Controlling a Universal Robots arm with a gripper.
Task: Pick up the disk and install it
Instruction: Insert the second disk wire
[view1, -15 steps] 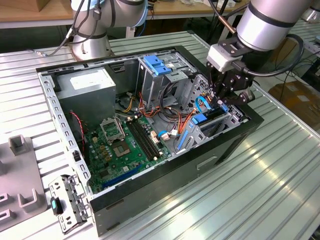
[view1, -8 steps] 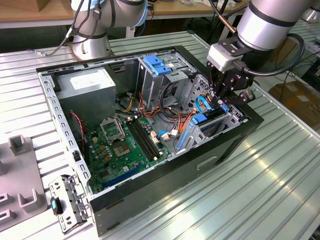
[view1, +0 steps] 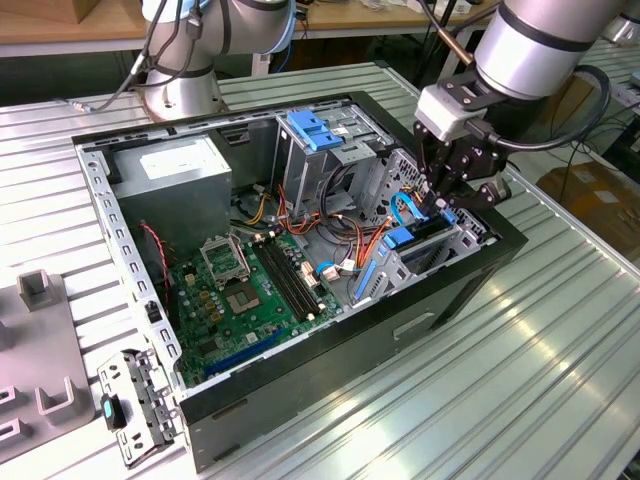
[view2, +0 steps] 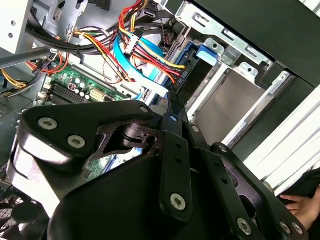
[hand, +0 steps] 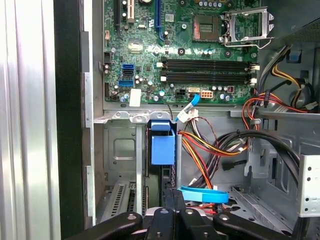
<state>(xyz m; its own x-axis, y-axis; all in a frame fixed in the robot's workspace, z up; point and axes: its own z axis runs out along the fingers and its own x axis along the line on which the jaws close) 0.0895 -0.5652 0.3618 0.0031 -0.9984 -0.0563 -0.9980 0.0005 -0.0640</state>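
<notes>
One black metal gripper (view1: 441, 204) of bolted, angular links reaches down into the open black steel computer case (view1: 330, 375). It sits at the case's end towards the exterior view's right, just above the hard drive in its blue plastic carrier (hand: 162, 146). It is closed on nothing, not clamped on the drive. The drive stands on edge in the bare stamped-metal bay (hand: 120, 150) against the case's side wall, beside bundled red, yellow and orange wires (hand: 200, 155). A flat blue ribbon cable (hand: 202, 194) curls close by. The glossy silver arm (view1: 540, 40) slants down from above, wrist bent steeply. The green circuit board (view1: 240, 290) lies across the case floor.
</notes>
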